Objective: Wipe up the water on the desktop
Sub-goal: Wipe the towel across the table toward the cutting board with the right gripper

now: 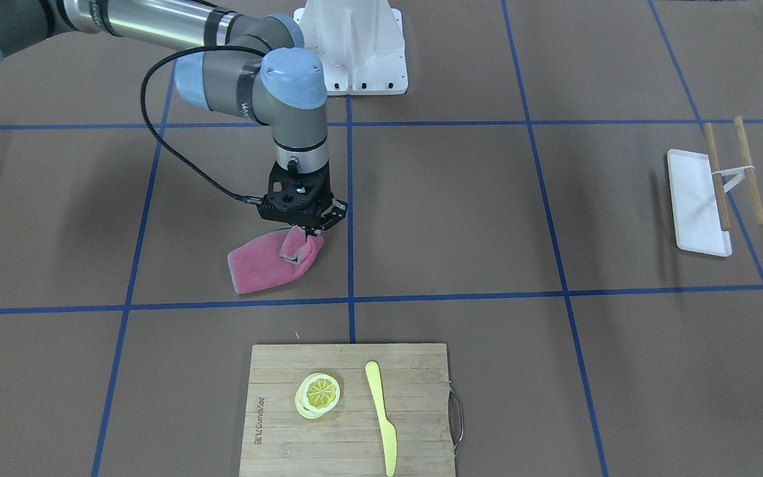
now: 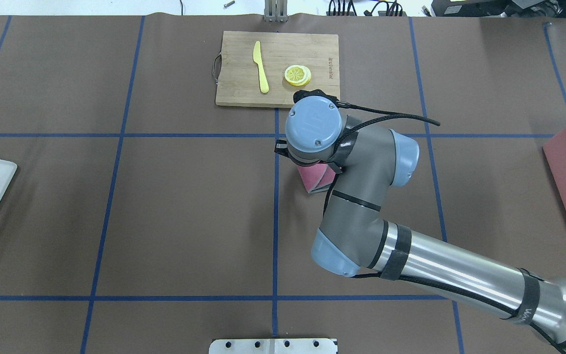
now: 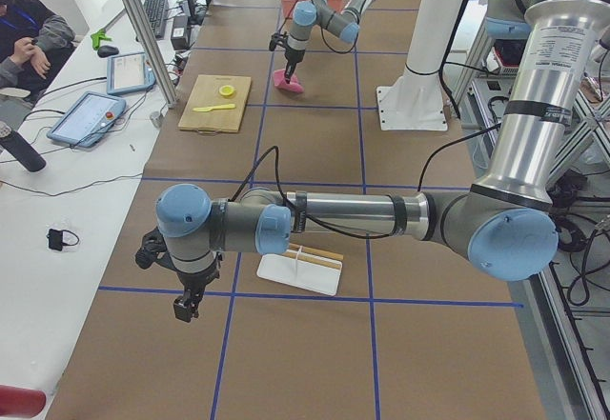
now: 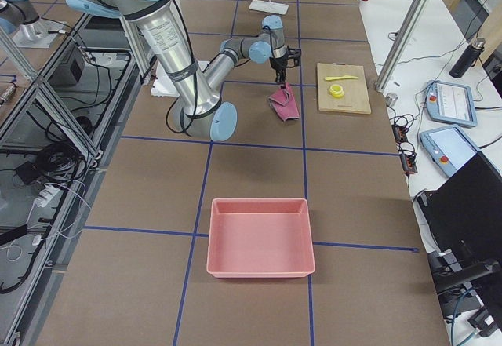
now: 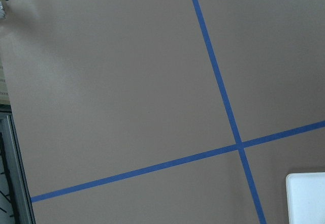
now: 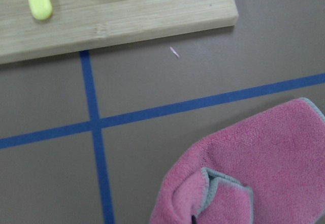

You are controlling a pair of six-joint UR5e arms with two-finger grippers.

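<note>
**Wiping step, as judged.** The right gripper (image 1: 303, 230), jaws clamped on a raised fold of the pink cloth (image 1: 263, 266), holds it on the desktop (image 1: 454, 212) mid-bench, short of the far-edge cutting board (image 1: 414, 397). The next move calls for dragging the cloth over the water, which cannot be made out. For the left gripper (image 3: 186, 306), I cannot tell how the jaws stand.

Both arms are built from polished silver tubes and grey joint housings, each joint closed by a round pale-blue cap (image 2: 314, 123) held with small screws. The right arm (image 2: 361, 211) is wrapped with black bands, one printed with white lettering, and a braided black cable (image 1: 176, 152) is looped from it to the black right hand (image 1: 306, 232). The left arm (image 3: 353, 215) is coloured alike and ended by a black left hand (image 3: 184, 308)
</note>
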